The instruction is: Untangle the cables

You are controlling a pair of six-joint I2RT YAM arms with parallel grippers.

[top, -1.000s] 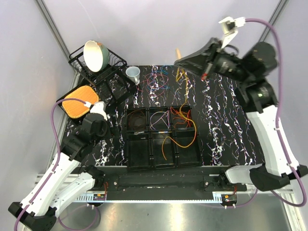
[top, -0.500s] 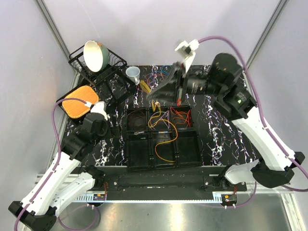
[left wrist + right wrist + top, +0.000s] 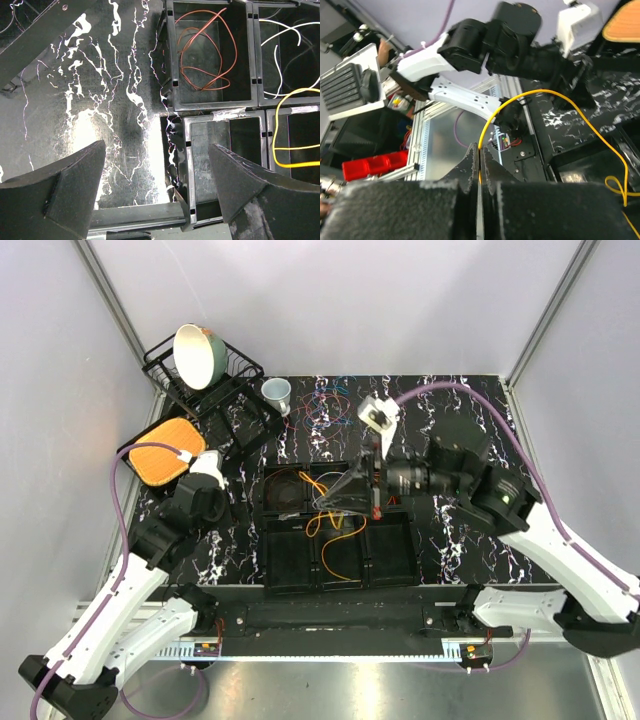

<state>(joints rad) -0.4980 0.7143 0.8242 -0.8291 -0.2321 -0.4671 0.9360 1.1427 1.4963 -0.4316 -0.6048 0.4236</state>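
Observation:
A tangle of thin cables (image 3: 325, 408) in red, blue and purple lies at the back of the black marbled table. My right gripper (image 3: 322, 502) hangs over the black bin tray (image 3: 290, 570), shut on a yellow cable (image 3: 338, 540) that loops down into the middle bins. In the right wrist view the fingertips (image 3: 480, 150) pinch that yellow cable (image 3: 560, 95). My left gripper (image 3: 157, 185) stands open above the tray's left edge with nothing in it. A brown-orange cable (image 3: 200, 55) lies coiled in the back left bin, and a white cable (image 3: 280, 60) in the bin beside it.
A wire dish rack (image 3: 232, 370) with a bowl (image 3: 197, 353) stands at the back left. A mug stands to its right and an orange pad (image 3: 165, 452) in front of it. The tray has six bins in two rows.
My right arm has swung from high at the back right down and left to over the bins, carrying the yellow cable with it. The left arm has not moved.

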